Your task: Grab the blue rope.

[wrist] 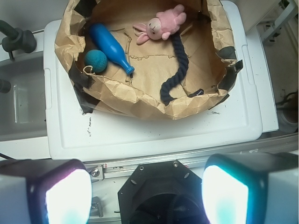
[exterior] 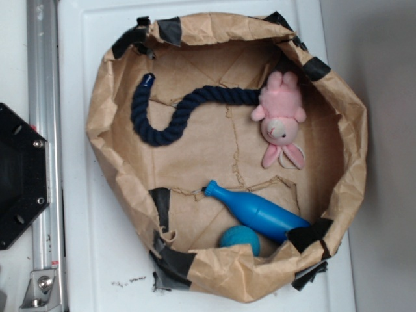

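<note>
The blue rope (exterior: 170, 121) is a thick twisted dark navy rope lying curved on the floor of the brown paper bin (exterior: 114, 97), from a bright blue capped end at the upper left to the pink plush bunny. In the wrist view the rope (wrist: 176, 72) lies at the bin's near right side. My gripper (wrist: 146, 196) is open and empty, its two pads wide apart at the bottom of the wrist view, well short of the bin, above the black robot base (wrist: 159, 191). The gripper does not show in the exterior view.
The pink plush bunny (exterior: 281, 120) touches the rope's right end. A glossy blue bottle-shaped toy (exterior: 257, 212) and a small teal ball (exterior: 240, 239) lie at the bin's lower side. The bin sits on a white lid (exterior: 84, 195). A metal rail (exterior: 42, 97) runs along the left.
</note>
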Motion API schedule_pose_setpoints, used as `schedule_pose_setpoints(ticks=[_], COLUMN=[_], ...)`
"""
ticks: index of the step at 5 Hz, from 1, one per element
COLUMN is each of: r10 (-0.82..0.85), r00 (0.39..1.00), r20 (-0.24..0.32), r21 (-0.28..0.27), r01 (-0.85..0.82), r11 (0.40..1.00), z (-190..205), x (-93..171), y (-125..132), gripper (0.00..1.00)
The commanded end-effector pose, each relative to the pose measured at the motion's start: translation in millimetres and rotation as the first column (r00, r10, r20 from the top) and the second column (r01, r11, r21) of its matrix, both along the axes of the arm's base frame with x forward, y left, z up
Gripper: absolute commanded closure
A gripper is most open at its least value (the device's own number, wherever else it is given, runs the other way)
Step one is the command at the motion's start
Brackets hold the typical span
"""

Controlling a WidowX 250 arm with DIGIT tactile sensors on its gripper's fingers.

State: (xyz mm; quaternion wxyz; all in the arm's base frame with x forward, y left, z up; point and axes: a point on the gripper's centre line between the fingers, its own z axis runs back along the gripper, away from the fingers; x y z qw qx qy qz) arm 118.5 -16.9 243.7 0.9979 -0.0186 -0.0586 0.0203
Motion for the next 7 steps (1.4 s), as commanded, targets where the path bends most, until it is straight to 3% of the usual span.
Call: schedule_pose_setpoints(ticks=[1, 2, 3, 4, 5, 6, 7], r10=[0.0, -0.092, -0.07, -0.136, -0.232, -0.282, -0.249], r00=[1.0, 0.996, 0.997, 0.986, 0.927, 0.92, 0.926], r20=[0.0, 0.006, -0.037, -0.1, -0.295, -0.273, -0.284], r21=[0.0, 0.101, 0.095, 0.078, 0.105, -0.003, -0.06], r01=[0.0, 0.091, 0.074, 0.144, 0.273, 0.292, 0.242], r11=[1.0, 0.991, 0.993, 0.987, 0.956, 0.956, 0.968], z=[0, -36, -68, -115, -170, -213, -222], x=[0, 50, 97, 126, 116, 115, 125], y=[0, 12, 31, 40, 44, 51, 47], gripper=[0.0, 0.0, 0.0, 0.0, 0.0, 0.0, 0.0])
